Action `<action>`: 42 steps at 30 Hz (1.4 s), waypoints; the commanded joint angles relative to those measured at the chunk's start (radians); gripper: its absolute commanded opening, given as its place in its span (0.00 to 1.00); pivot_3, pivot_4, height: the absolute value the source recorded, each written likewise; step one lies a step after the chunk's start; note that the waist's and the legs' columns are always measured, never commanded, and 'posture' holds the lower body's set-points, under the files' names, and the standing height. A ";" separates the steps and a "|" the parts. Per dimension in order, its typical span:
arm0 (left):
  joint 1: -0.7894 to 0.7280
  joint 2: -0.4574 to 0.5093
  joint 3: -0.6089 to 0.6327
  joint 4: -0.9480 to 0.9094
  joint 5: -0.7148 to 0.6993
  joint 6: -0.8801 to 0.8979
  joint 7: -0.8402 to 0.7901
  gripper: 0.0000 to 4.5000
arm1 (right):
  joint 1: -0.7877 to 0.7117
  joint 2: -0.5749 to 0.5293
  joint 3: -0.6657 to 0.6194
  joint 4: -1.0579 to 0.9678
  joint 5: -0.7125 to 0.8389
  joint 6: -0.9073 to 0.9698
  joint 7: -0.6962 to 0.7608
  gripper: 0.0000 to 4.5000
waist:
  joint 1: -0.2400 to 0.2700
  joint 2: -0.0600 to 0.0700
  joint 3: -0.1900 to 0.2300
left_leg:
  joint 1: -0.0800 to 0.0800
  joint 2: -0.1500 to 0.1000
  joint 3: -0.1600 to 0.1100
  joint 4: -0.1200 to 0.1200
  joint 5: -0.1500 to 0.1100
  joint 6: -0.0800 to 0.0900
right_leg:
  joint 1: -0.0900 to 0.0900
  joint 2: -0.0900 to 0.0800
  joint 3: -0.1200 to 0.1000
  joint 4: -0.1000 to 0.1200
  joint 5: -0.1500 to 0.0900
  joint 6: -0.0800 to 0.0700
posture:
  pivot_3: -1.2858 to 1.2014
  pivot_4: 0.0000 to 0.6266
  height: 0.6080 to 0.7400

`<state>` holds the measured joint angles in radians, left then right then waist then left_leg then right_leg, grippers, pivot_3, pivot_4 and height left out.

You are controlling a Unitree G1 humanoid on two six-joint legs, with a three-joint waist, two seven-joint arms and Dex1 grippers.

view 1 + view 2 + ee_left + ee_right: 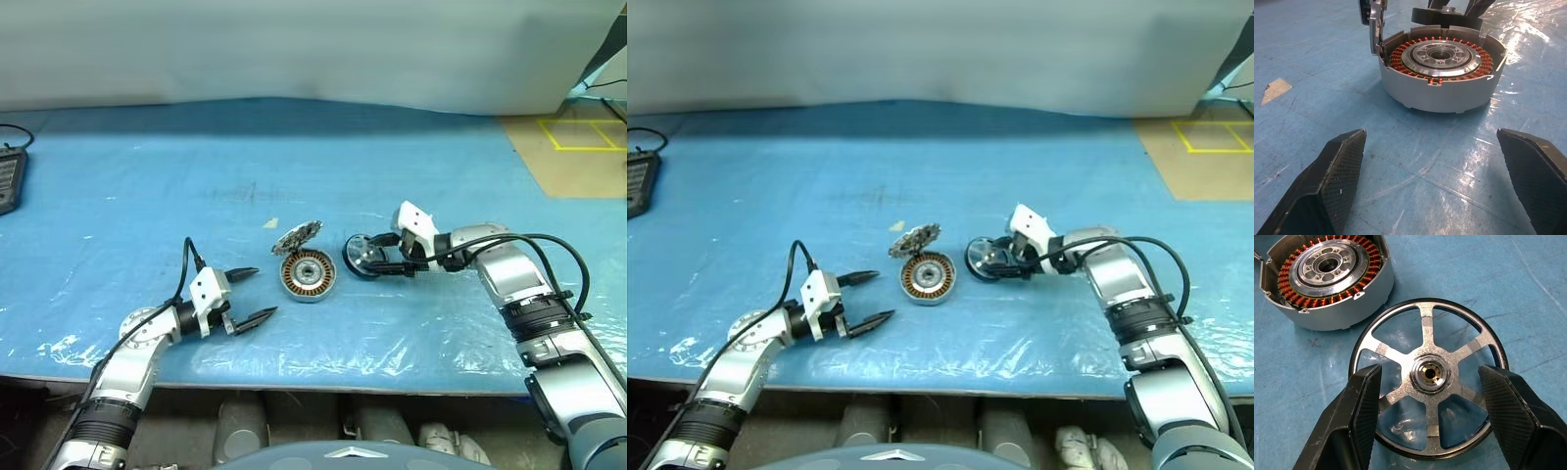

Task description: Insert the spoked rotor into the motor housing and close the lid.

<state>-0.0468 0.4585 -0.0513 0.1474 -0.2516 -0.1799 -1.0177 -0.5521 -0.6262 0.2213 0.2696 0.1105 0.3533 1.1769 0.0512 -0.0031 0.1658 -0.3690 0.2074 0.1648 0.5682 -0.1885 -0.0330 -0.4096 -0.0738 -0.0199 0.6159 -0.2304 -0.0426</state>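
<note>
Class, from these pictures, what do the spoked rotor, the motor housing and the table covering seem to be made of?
Spoked rotor: bright brushed metal spokes, probably aluminium or steel; brassy bore; black rim of unclear material.
Motor housing: matte silver-grey metal shell, likely cast, around shiny copper-coloured wire windings.
Table covering: blue surface under what looks like glossy, wrinkled clear plastic film that catches glare.

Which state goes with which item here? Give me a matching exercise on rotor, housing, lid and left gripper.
Things:
1. spoked rotor
2. motor housing
3. lid
4. left gripper

States:
A. swung up on edge, housing uncovered
B. open, holding nothing
C. between the right gripper's fingers
D. copper windings exposed, no rotor inside

Pairs: 1-C, 2-D, 3-A, 4-B
</note>
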 commanded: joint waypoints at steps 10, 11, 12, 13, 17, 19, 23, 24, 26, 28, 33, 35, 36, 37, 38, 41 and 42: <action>0.000 0.004 0.002 -0.010 0.000 -0.026 0.003 1.00 | 0.004 -0.010 0.040 0.032 -0.071 -0.044 -0.028 0.73 | 0.000 0.000 0.000 | 0.001 0.000 0.000 0.000 0.000 0.000 | 0.001 0.000 0.000 0.000 0.000 0.000 | 0.52 0.24 1.00; 0.001 0.003 0.002 -0.009 0.001 -0.027 0.004 1.00 | 0.003 -0.010 0.039 0.035 -0.073 -0.049 -0.027 0.73 | 0.000 0.000 0.000 | 0.002 0.000 0.000 0.000 0.000 0.000 | 0.002 0.000 0.000 0.000 0.000 0.000 | 0.52 0.24 1.00; 0.003 0.004 0.001 -0.009 0.002 -0.028 0.004 1.00 | 0.002 -0.009 0.038 0.038 -0.073 -0.053 -0.027 0.69 | 0.000 0.000 0.000 | 0.002 0.000 0.000 0.000 0.000 0.000 | 0.002 0.000 0.000 0.000 0.000 0.000 | 0.52 0.24 1.00; 0.004 0.004 0.001 -0.008 0.002 -0.029 0.005 1.00 | 0.000 -0.010 0.037 0.041 -0.074 -0.059 -0.027 0.64 | 0.000 0.000 0.000 | 0.003 0.000 0.000 0.000 0.000 0.000 | 0.003 0.000 0.000 0.000 0.000 0.000 | 0.52 0.24 1.00; 0.007 0.002 0.001 -0.009 0.002 -0.030 0.006 1.00 | -0.006 -0.012 0.038 0.050 -0.076 -0.071 -0.025 0.41 | 0.000 0.000 0.000 | 0.003 0.000 0.000 0.000 0.000 0.000 | 0.003 0.000 0.000 0.000 0.000 0.000 | 0.52 0.24 1.00; 0.007 0.001 0.001 -0.009 0.003 -0.031 0.007 1.00 | -0.007 -0.013 0.038 0.053 -0.078 -0.076 -0.023 0.30 | -0.001 -0.003 -0.002 | 0.003 0.000 0.000 0.000 0.000 0.000 | 0.004 0.000 0.000 0.000 0.000 0.000 | 0.52 0.24 1.00; 0.006 0.001 0.001 -0.008 0.003 -0.032 0.007 1.00 | -0.005 -0.019 0.036 0.059 -0.076 -0.093 -0.010 0.28 | -0.003 -0.004 -0.003 | 0.004 0.000 0.000 0.000 0.000 0.000 | 0.004 0.000 0.000 0.000 0.000 0.000 | 0.52 0.24 1.00; 0.006 0.001 0.001 -0.007 0.002 -0.032 0.007 1.00 | -0.005 -0.020 0.032 0.061 -0.073 -0.097 -0.006 0.28 | -0.003 -0.004 -0.003 | 0.004 0.000 0.000 0.000 0.000 0.000 | 0.004 0.000 0.000 0.000 0.000 0.000 | 0.52 0.24 1.00; 0.006 0.001 0.001 -0.007 0.002 -0.032 0.007 1.00 | -0.005 -0.020 0.024 0.067 -0.064 -0.102 0.002 0.28 | -0.003 -0.004 -0.003 | 0.004 0.000 0.000 0.000 0.000 0.000 | 0.004 0.000 0.000 0.000 0.000 0.000 | 0.52 0.24 1.00; 0.005 0.001 0.001 -0.008 0.000 -0.030 0.004 1.00 | -0.009 -0.020 0.008 0.077 -0.047 -0.110 0.014 0.28 | -0.002 -0.004 -0.003 | 0.004 0.000 0.000 0.000 0.000 0.000 | 0.004 0.000 0.000 0.000 0.000 0.000 | 0.52 0.24 1.00; 0.002 0.002 0.002 -0.009 -0.010 -0.023 -0.005 1.00 | -0.026 -0.015 -0.041 0.098 0.007 -0.103 0.046 0.28 | -0.001 -0.004 -0.003 | 0.003 0.000 0.000 -0.001 0.000 0.000 | 0.004 0.000 0.000 -0.002 0.000 0.000 | 0.52 0.24 1.00; 0.002 0.001 0.001 -0.012 -0.019 -0.016 -0.014 1.00 | -0.037 -0.023 -0.081 0.106 0.058 -0.099 0.082 0.28 | -0.001 -0.004 -0.003 | 0.003 0.000 0.000 -0.001 0.000 0.000 | 0.003 0.000 0.000 -0.002 0.000 0.000 | 0.52 0.24 1.00; 0.003 0.002 0.000 -0.014 -0.022 -0.010 -0.019 1.00 | -0.042 -0.027 -0.097 0.107 0.080 -0.095 0.099 0.28 | -0.001 -0.004 -0.002 | 0.002 0.000 0.000 -0.002 0.000 0.000 | 0.003 0.000 0.000 -0.003 0.000 0.000 | 0.52 0.24 1.00; 0.001 0.003 -0.002 -0.014 -0.026 -0.005 -0.024 1.00 | -0.047 -0.029 -0.108 0.107 0.095 -0.091 0.113 0.28 | -0.001 -0.004 -0.002 | 0.002 0.000 0.000 -0.002 0.000 0.000 | 0.003 0.000 0.000 -0.003 0.000 0.000 | 0.52 0.24 1.00; 0.000 0.003 -0.002 -0.014 -0.028 -0.002 -0.027 1.00 | -0.051 -0.030 -0.113 0.107 0.102 -0.088 0.120 0.28 | -0.001 -0.004 -0.002 | 0.001 0.000 0.000 -0.002 0.000 0.000 | 0.002 0.000 0.000 -0.003 0.000 0.000 | 0.52 0.24 1.00; -0.007 0.002 -0.007 -0.012 -0.030 -0.002 -0.040 1.00 | -0.053 -0.032 -0.129 0.083 0.134 -0.072 0.152 0.28 | 0.000 -0.004 -0.002 | 0.000 0.000 0.000 -0.003 0.000 0.000 | 0.001 0.000 0.000 -0.004 0.000 0.000 | 0.52 0.24 1.00; -0.009 0.002 -0.009 -0.011 -0.030 -0.004 -0.047 1.00 | -0.048 -0.033 -0.131 0.061 0.148 -0.060 0.166 0.28 | 0.000 -0.004 -0.002 | 0.000 0.000 0.000 -0.003 0.000 0.000 | 0.000 0.000 0.000 -0.004 0.000 0.000 | 0.52 0.24 1.00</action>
<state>-0.0464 0.4575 -0.0535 0.1489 -0.2662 -0.1829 -1.0510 -0.5807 -0.6447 0.1254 0.3807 0.2105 0.2841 1.3147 0.0508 -0.0067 0.1636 -0.3693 0.2075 0.1650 0.5648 -0.1884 -0.0328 -0.4091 -0.0739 -0.0204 0.6118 -0.2304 -0.0426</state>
